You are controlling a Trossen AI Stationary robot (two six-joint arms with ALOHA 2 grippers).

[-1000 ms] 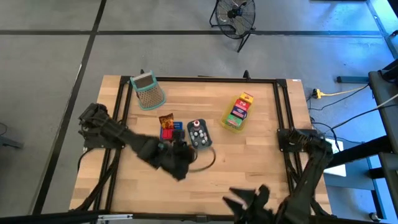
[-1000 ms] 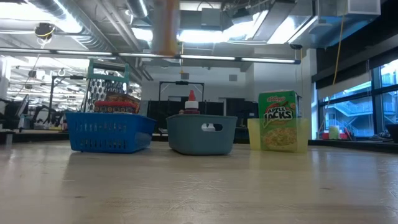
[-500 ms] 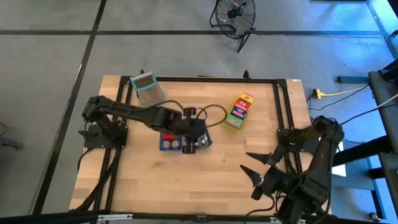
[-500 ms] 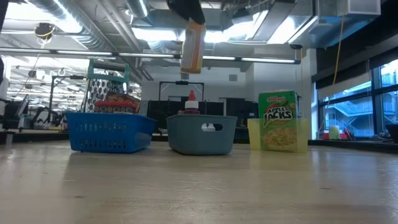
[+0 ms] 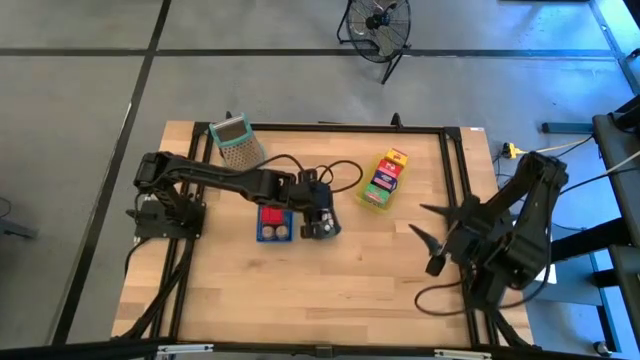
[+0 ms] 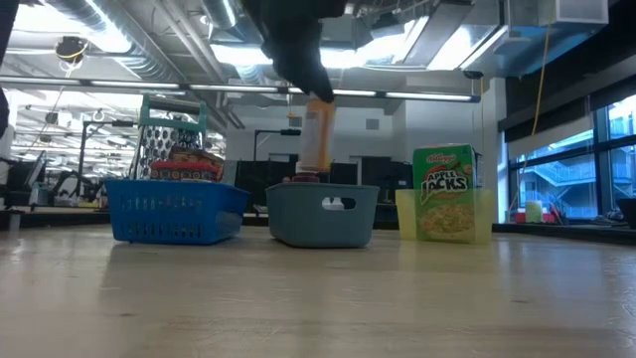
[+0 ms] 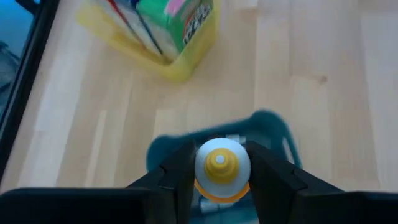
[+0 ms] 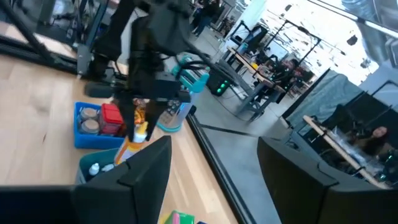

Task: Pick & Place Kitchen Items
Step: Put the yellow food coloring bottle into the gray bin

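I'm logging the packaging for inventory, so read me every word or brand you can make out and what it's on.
"APPLE JACKS": on the green cereal box standing in the yellow tray, low view.
Small logo above that name: "Kellogg's".
Orange bottle held in the left gripper: label blurred.
Cartons in the blue basket: print unreadable.

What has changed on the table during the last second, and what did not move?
The left end effector, shut on an orange bottle, swung from the table's front to above the grey-blue tray and lowered the bottle toward it. The right arm pulled back toward the table's right edge, its end effector open. The blue tray, yellow tray and grater stayed put.
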